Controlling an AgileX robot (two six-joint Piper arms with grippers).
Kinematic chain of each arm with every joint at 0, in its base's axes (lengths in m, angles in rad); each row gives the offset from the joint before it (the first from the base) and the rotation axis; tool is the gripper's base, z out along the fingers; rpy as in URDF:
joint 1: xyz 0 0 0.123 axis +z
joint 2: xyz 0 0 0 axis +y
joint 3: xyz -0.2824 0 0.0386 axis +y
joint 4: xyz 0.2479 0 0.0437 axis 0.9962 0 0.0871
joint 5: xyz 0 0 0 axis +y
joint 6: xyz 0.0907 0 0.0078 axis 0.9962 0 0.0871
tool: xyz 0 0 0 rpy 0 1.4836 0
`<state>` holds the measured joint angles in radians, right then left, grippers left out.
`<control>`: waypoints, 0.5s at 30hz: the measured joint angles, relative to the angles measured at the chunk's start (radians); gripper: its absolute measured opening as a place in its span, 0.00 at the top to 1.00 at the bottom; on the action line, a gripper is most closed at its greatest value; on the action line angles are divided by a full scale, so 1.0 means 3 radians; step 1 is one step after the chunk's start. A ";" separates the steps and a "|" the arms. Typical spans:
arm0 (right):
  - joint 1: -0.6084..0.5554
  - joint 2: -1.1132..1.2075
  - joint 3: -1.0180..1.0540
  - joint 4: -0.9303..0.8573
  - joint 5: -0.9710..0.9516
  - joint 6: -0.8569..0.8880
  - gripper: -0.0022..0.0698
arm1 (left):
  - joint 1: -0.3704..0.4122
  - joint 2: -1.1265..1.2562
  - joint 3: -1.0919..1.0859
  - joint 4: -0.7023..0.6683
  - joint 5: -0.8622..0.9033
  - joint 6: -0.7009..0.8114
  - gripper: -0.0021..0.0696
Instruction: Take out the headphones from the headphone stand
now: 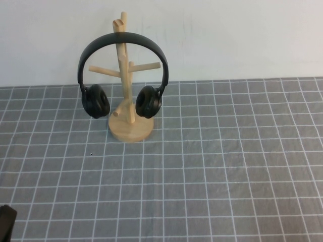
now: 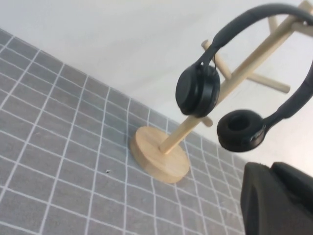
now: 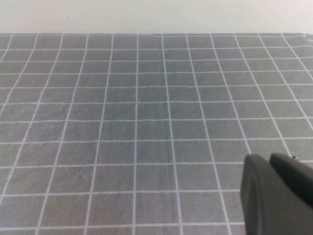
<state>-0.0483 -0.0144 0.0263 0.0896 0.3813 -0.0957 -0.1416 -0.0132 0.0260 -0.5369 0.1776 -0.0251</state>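
Note:
The black headphones [image 1: 123,38] hang by their headband over the top of the light wooden headphone stand [image 1: 131,132], at the back left of the grey grid mat. One ear cup hangs on each side of the post. In the left wrist view the headphones [image 2: 197,90] and the headphone stand [image 2: 159,154] lie ahead of my left gripper [image 2: 271,165], which is shut and empty. A black corner of the left gripper [image 1: 6,219] shows at the near left edge, far from the stand. My right gripper [image 3: 269,157] is shut and empty over bare mat, and is out of the high view.
A grey cloth mat with a white grid [image 1: 212,171] covers the table. A white wall [image 1: 227,35] rises just behind the stand. The stand's angled pegs [image 1: 146,66] stick out inside the headband's arch.

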 joint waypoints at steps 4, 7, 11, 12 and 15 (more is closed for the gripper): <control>0.0000 0.0000 0.0000 0.0000 0.0000 0.0000 0.98 | 0.0000 0.0000 0.0000 -0.0101 -0.0035 0.0006 0.98; 0.0000 0.0000 0.0000 0.0000 0.0000 0.0000 0.98 | 0.0000 0.0000 -0.0029 -0.0129 0.0018 0.0037 0.98; 0.0000 0.0000 0.0000 0.0000 0.0000 0.0000 0.98 | 0.0000 0.0100 -0.0500 -0.0112 0.0505 0.0249 0.98; 0.0000 0.0000 0.0000 0.0000 0.0000 0.0000 0.98 | 0.0000 0.0206 -0.0661 -0.0085 0.0662 0.0340 0.98; 0.0000 0.0000 0.0000 0.0000 0.0000 0.0000 0.98 | 0.0000 0.0673 -0.1114 0.0031 0.1115 0.0630 0.98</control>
<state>-0.0483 -0.0144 0.0263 0.0896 0.3813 -0.0957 -0.1416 0.1888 -0.3082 -0.5275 0.5121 0.1639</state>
